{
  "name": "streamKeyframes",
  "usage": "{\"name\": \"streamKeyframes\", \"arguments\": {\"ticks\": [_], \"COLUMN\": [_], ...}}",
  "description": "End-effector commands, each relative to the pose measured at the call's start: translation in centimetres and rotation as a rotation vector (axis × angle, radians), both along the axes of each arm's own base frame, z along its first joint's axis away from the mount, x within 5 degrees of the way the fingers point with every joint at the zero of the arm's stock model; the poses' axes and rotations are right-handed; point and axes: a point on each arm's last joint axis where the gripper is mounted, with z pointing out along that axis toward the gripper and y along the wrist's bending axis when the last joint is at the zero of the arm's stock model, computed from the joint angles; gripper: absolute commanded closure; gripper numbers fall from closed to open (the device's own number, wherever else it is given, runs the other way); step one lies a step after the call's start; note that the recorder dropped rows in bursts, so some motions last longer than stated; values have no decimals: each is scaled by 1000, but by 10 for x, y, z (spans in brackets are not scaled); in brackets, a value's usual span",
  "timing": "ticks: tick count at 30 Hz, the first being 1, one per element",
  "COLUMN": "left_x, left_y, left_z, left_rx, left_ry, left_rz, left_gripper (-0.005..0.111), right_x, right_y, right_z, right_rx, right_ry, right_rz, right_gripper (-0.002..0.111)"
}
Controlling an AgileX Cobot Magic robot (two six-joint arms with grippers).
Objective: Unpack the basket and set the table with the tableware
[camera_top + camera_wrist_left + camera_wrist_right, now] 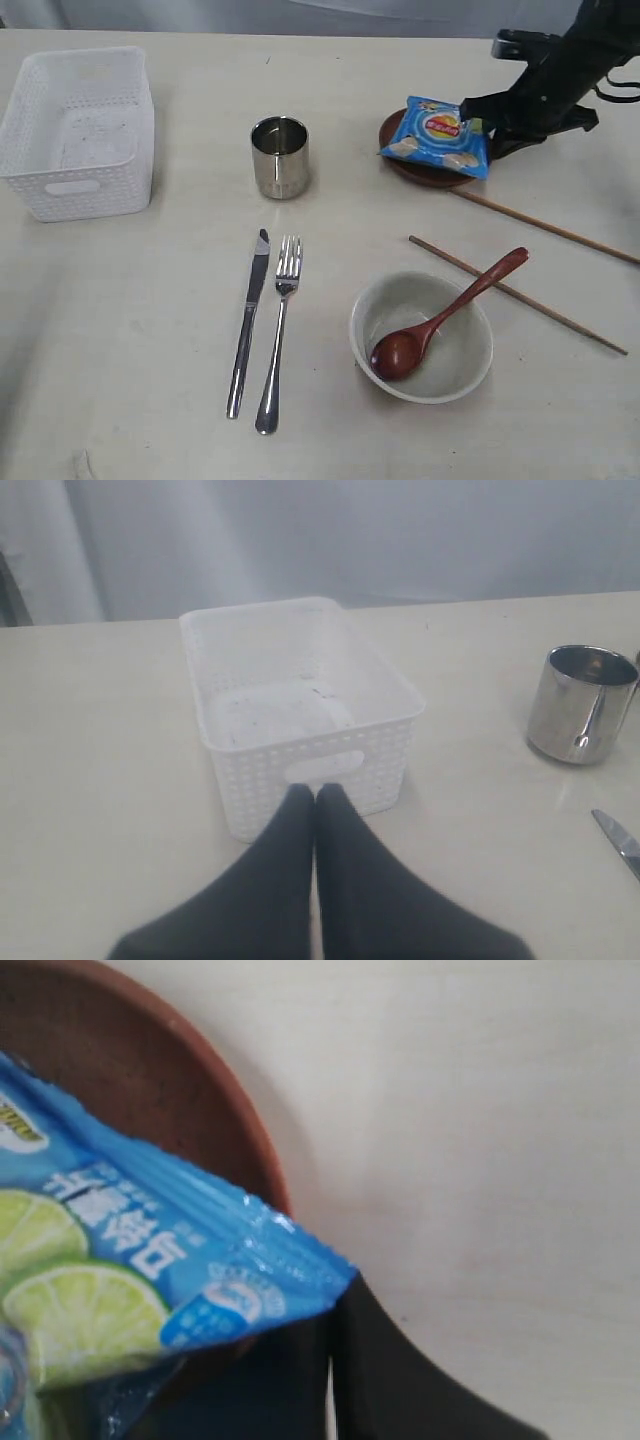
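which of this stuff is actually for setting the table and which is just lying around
For the job: basket, steel cup, knife, fork, bowl, wooden spoon, chopsticks, brown plate.

Not tableware: blue chip bag, over the plate.

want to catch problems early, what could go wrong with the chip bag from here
The right gripper pinches the chip bag by one corner over the brown plate; it may slip or land half off the plate. Pulling away, the arm could knock the chopstick beside the plate.
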Motion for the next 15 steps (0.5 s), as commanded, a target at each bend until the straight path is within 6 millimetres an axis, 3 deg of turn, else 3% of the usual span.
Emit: {"name": "streamKeyframes", "arguments": {"ticks": [1,5,8,12,15], "left_x": [0,0,0,0,0], "left_y": [0,0,0,0,0], "left_z": [0,0,0,0,0], "left_rx": [1,1,1,1,1], "left_ry": [-5,-5,-5,-5,-5], "left_rz": [-8,-8,-8,-8,-8], "left_gripper": [107,107,107,107,107], "right_x": [-1,-4,-7,-18,-28], "right_y": [12,11,-1,-25,-55], "right_z": [5,15,33,64,79], "right_rx": [-7,-19,-68,-79,-62], "right_ry": [-2,0,-10,11,27], "right_rz": [43,59,78,118,62], "right_gripper": [108,108,108,108,108]}}
